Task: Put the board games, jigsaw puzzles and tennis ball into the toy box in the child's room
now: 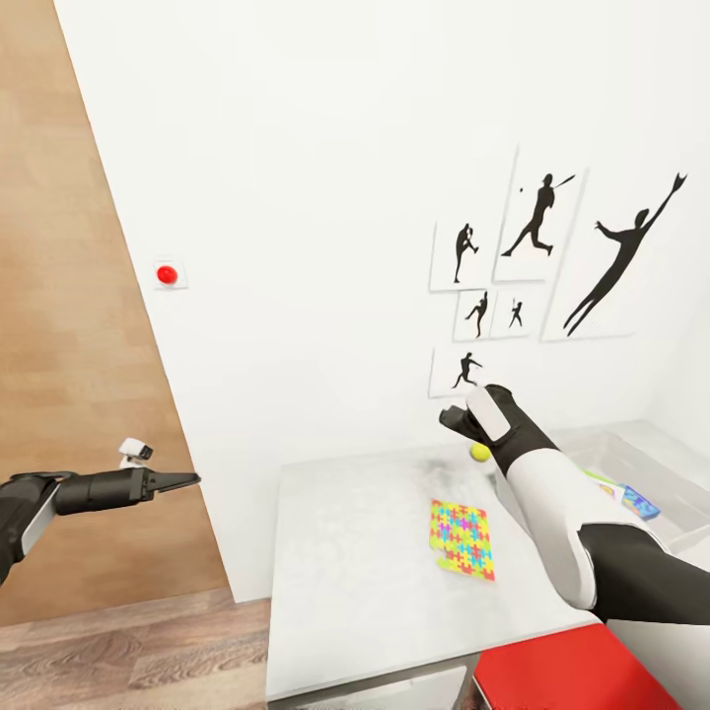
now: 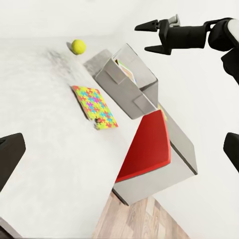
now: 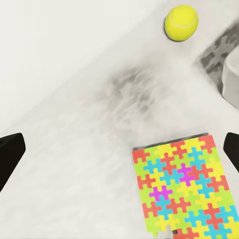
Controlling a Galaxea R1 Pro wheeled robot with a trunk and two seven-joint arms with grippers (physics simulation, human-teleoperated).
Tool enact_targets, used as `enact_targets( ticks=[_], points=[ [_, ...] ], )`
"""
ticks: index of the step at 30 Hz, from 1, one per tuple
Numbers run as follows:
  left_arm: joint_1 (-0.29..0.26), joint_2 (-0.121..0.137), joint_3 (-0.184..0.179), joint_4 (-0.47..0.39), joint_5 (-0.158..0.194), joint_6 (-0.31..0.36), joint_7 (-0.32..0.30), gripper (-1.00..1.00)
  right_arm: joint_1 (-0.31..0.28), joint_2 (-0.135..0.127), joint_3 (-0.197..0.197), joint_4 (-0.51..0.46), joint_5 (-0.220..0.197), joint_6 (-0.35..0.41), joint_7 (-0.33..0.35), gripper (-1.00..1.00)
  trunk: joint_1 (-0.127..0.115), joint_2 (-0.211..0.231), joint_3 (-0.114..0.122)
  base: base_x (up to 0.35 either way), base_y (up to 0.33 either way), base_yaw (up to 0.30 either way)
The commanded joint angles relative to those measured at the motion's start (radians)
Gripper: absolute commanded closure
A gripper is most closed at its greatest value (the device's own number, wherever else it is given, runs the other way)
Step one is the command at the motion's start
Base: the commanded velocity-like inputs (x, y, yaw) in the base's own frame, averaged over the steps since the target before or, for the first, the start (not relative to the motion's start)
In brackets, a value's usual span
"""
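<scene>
On the light-grey table point(image 1: 355, 552) lies a jigsaw puzzle point(image 1: 461, 537) point(image 2: 94, 107) point(image 3: 184, 191), flat and multicoloured. Behind it, near the wall, rests the tennis ball point(image 1: 480, 452) point(image 2: 77, 46) point(image 3: 181, 22). My right gripper point(image 1: 452, 414) point(image 2: 155, 36) hovers open high above the table, well away from the ball. The translucent toy box point(image 1: 680, 537) point(image 2: 117, 79) stands at the table's right end with a small blue board game point(image 1: 641, 503) inside. To the left of the table, my left gripper point(image 1: 187, 480) hangs open over the floor, holding nothing.
A red-topped grey block point(image 1: 572, 671) point(image 2: 149, 147) stands against the table's near right side. Black sports-silhouette pictures point(image 1: 537, 212) and a red button point(image 1: 167, 274) are on the white wall. Wood-plank floor point(image 1: 118, 661) lies left of the table.
</scene>
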Motion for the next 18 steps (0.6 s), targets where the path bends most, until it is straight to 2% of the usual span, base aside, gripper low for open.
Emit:
enact_targets(
  ticks=[1,5,8,13,18],
  points=[
    [-0.001,0.002,-0.006,0.000,0.006,0.011,-0.002,-1.00,-0.001,0.000,-0.002,-0.001,-0.008,0.001,-0.008,-1.00,0.001,-0.003,-0.004,0.000,0.000,0.000],
    [-0.001,0.008,-0.005,-0.001,0.008,0.014,-0.002,-1.00,0.001,0.000,-0.002,-0.001,-0.007,0.000,-0.008,-1.00,0.001,-0.003,-0.011,0.000,0.000,0.000],
    [-0.001,0.014,-0.005,-0.001,0.026,0.014,-0.002,-1.00,0.001,0.000,-0.002,-0.001,-0.007,-0.016,-0.009,-1.00,0.001,-0.003,-0.016,0.000,0.000,0.000],
    [0.000,0.027,-0.007,-0.001,0.081,0.015,-0.002,-1.00,0.001,0.000,-0.002,0.000,-0.007,-0.041,-0.011,-1.00,0.001,-0.003,-0.024,0.000,0.000,0.000],
    [-0.001,0.034,-0.007,-0.001,0.095,0.014,-0.002,-1.00,0.001,0.000,-0.001,0.000,-0.007,-0.047,-0.013,-1.00,0.001,-0.003,-0.032,0.000,0.000,0.000]
  ],
)
